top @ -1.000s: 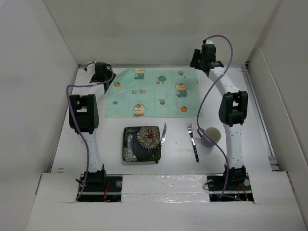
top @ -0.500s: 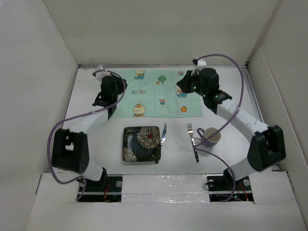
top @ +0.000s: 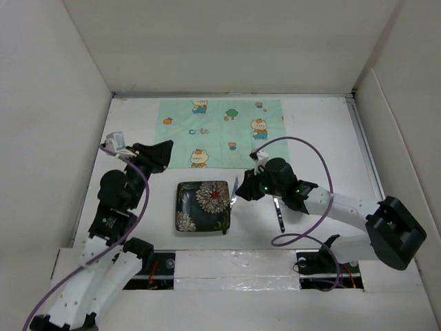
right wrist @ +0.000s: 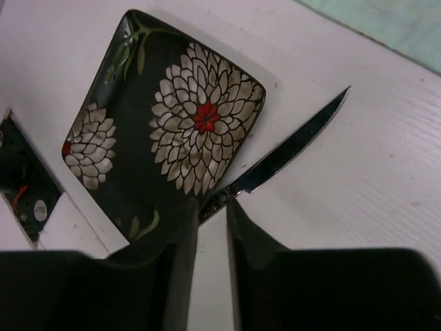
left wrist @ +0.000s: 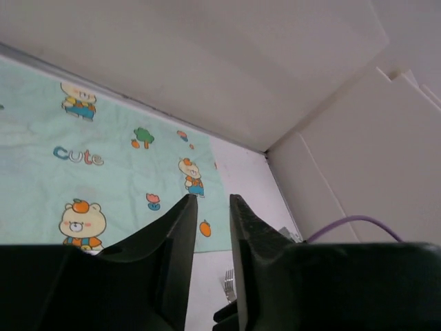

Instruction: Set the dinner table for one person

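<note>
White matte top, that's the dinner table. It fills the whole floor of the box and everything sits on it. The mint-green cartoon mat lies flat at the far side, roughly centred. Closer to the arm bases is the black square plate with big white flowers, near the mat's front edge but not touching it.

The left gripper hangs in the air by the mat's near-left corner. Its jaws are only a narrow slot apart with nothing between them, just mat showing through.

The right gripper is down low over the handle end of the knife, which lies just right of the plate with its blade pointing at the mat. Its jaws are a narrow gap too, and I can't tell if they touch the handle.

The fork lies further right, its tines hidden under that arm.
</note>
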Available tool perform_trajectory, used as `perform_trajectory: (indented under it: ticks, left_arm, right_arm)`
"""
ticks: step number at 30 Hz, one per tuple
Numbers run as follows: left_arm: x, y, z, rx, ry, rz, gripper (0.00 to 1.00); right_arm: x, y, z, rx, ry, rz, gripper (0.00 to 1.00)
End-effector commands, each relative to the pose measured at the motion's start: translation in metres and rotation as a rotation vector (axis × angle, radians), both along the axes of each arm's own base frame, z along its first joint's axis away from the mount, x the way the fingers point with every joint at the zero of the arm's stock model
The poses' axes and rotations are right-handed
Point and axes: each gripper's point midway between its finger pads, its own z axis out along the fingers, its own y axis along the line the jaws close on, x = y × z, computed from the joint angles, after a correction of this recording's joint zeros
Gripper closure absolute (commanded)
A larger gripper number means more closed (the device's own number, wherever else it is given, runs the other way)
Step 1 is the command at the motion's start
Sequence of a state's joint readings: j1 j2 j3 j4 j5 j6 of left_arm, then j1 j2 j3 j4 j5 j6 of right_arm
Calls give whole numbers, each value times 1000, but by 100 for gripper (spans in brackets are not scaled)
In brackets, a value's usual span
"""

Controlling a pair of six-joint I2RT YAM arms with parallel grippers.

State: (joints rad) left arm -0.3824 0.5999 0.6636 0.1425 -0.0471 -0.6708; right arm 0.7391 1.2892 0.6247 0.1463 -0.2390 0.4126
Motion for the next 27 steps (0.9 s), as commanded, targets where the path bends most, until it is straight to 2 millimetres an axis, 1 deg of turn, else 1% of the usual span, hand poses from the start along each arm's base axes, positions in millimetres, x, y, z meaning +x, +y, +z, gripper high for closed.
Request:
perform_trajectory:
  ticks: [1,2,3,4,6,7,8,9,10,11,12,14,17,18,20,21,24,25,27]
  left_arm:
    - [-27,12,1,139,1,-10,75]
    - [-31,15,5,164,-9,-10,73]
    - [-33,16,7,189,-12,-11,72]
    - [-37,21,8,217,-2,2,71]
    - [-38,29,7,269,-4,31,70]
    - [-36,36,4,280,1,66,69]
    - [-36,37,1,287,3,75,69]
    - [-35,38,-1,289,2,79,69]
    - [-35,35,-4,291,-4,64,68]
    - [-36,32,-3,289,-11,46,68]
    - [-35,32,-4,299,-11,46,68]
    - [-32,34,-5,303,-7,46,68]
    - [-33,29,-6,311,-11,18,68]
    - [-32,31,-5,310,-10,27,68]
    - [-33,32,-5,307,-16,28,68]
    - [-34,32,-5,307,-16,28,68]
    - [-35,32,-4,306,-25,28,68]
    - [-34,32,-5,307,-22,29,68]
    - [-34,32,-5,310,-18,27,68]
  right_arm:
    - [12,23,13,54,-42,-9,60]
    - [17,23,9,37,-33,-23,58]
    - [22,27,11,36,-37,-30,56]
    - [22,31,0,14,-18,-25,55]
    - [29,32,-6,-2,-11,-48,54]
    - [34,35,-4,-4,-15,-54,53]
    - [36,37,-14,-22,1,-54,53]
    - [37,40,-17,-25,10,-53,53]
    - [40,46,-14,-13,10,-44,53]
    - [41,47,-25,-29,32,-44,53]
    - [40,52,-26,-28,34,-39,53]
    - [42,55,-33,-27,47,-48,54]
    - [46,55,-41,-41,64,-68,55]
    - [46,55,-49,-54,75,-71,55]
    - [46,55,-54,-57,85,-78,57]
    - [44,55,-61,-60,101,-74,58]
    - [42,61,-61,-24,108,-54,62]
    - [41,62,-67,-26,123,-54,64]
    - [41,65,-69,-16,132,-46,65]
